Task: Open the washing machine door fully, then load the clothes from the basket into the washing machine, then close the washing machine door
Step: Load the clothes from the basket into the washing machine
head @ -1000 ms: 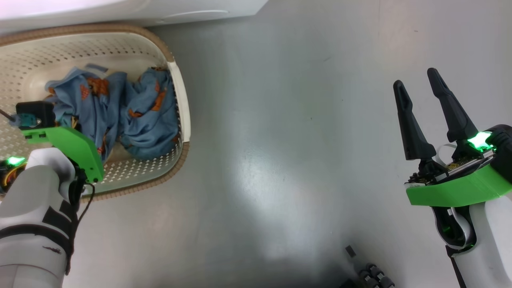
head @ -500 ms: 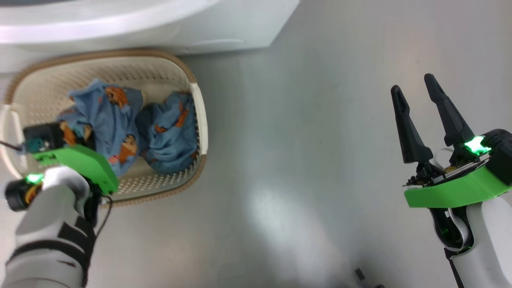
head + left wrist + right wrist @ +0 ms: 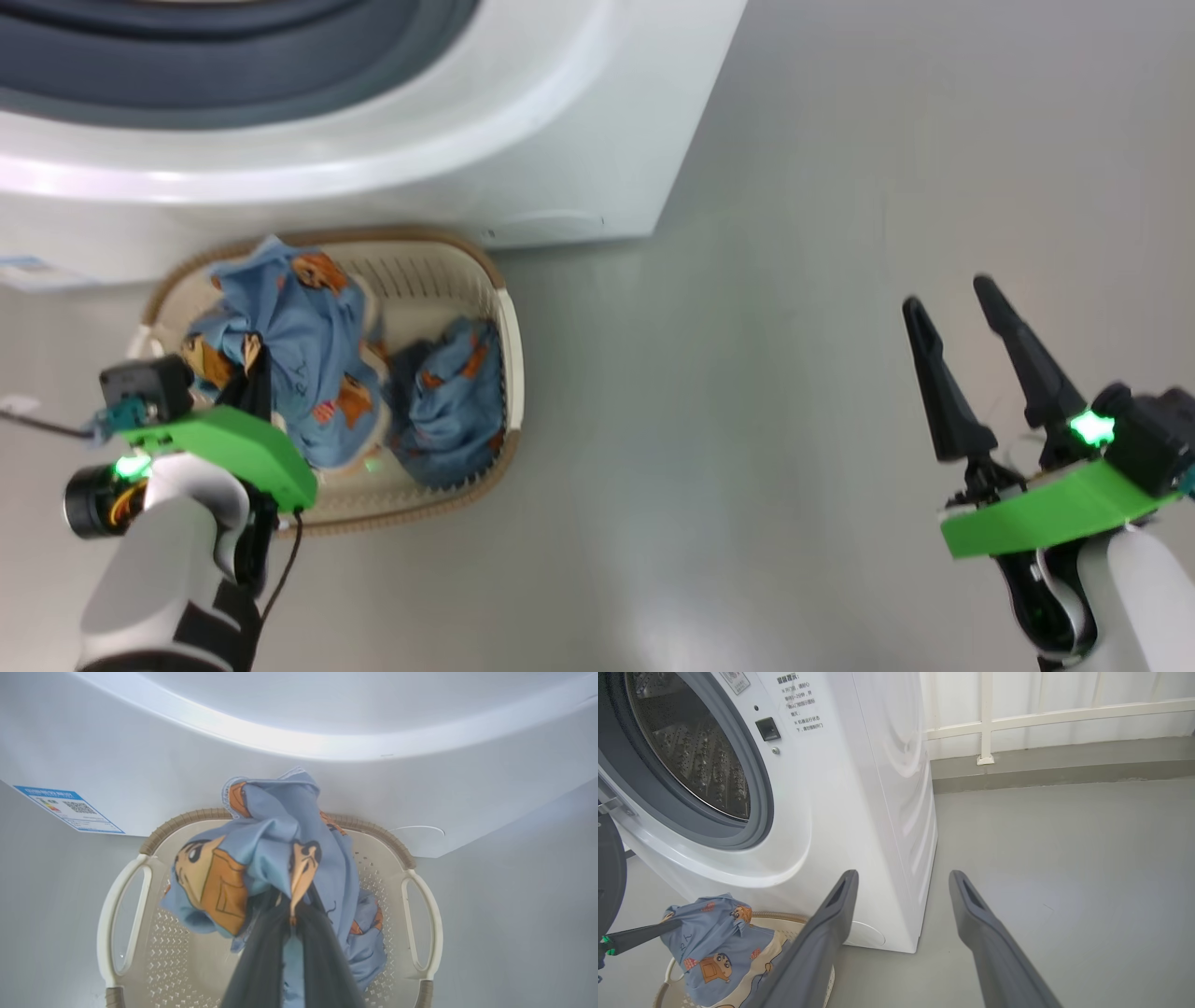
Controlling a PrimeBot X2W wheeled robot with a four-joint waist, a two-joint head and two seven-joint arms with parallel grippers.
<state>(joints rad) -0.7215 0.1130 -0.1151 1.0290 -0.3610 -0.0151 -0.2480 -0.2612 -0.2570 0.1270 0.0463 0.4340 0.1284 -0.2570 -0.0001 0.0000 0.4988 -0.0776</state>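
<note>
Blue-grey printed clothes (image 3: 275,858): one piece clamped in the closed left hand (image 3: 290,905), raised over the basket (image 3: 103,924) below that hand; a second piece (image 3: 453,411) lies in the basket. Washing machine (image 3: 859,788) just beyond that hand, drum (image 3: 691,751) open above. Right hand (image 3: 902,875) spread, empty, well apart. Step: loading. Next, likely: lift higher, reach into drum, release.

The drum mouth (image 3: 691,751) of the washing machine (image 3: 560,140) stood unobstructed, the washing machine door (image 3: 609,877) swung aside at its left. The basket (image 3: 509,345) stood just beside the machine's lower front panel (image 3: 327,788), which rose directly beyond the clothes (image 3: 280,858) gripped in the left pincer (image 3: 289,912). Open floor (image 3: 747,420) separated the basket from the right pincer (image 3: 948,291).
</note>
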